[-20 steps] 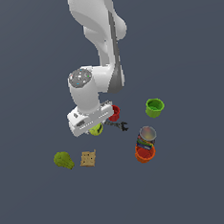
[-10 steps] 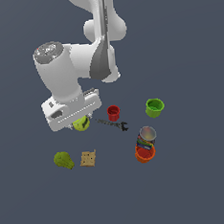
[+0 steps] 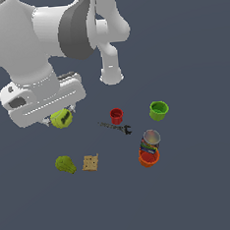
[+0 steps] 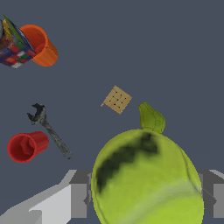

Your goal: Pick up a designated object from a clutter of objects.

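Arm has risen; gripper (image 3: 61,116) clamped on tennis ball (image 3: 61,118). Can (image 3: 150,142) touches orange cup (image 3: 148,158); red cup (image 3: 116,116) empty.

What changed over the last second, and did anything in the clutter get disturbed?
The gripper, shut on the tennis ball, carried it up and toward the exterior view's left, away from the red cup. The wrench, green cup, can, orange cup, cracker and green fruit stayed put.

Dark floor (image 3: 203,193) — red cup (image 3: 116,116), green cup (image 3: 158,110), wrench (image 3: 115,127), cracker (image 3: 90,163), pear-like fruit (image 3: 65,164)
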Robot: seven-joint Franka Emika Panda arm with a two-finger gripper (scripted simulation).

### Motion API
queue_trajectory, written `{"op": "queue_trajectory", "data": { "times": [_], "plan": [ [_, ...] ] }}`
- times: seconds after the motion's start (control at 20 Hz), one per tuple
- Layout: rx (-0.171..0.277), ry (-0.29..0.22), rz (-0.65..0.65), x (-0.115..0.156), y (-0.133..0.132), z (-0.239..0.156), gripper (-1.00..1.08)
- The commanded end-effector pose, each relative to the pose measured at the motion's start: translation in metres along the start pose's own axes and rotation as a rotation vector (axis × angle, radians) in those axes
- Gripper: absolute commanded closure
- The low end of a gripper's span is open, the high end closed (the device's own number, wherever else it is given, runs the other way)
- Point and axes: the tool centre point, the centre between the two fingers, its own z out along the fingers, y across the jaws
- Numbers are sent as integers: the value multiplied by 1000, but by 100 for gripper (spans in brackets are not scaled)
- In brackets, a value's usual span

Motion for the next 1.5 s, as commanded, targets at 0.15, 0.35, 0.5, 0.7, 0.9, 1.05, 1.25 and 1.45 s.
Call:
{"op": "queue_trajectory", "data": {
  "times": [0.15,0.35,0.5,0.7,0.9,1.05,1.25,1.45],
  "plan": [
    [0,0,-1,-1,25,-44,108],
    [0,0,-1,-2,41,-71,108],
    [0,0,-1,-2,52,-88,108],
    [0,0,-1,-2,63,-106,108],
    [0,0,-1,-1,71,-119,108],
    [0,0,-1,-1,76,-125,108],
    [0,0,-1,-1,79,-130,108],
    [0,0,-1,-1,80,-132,108]
  ]
}}
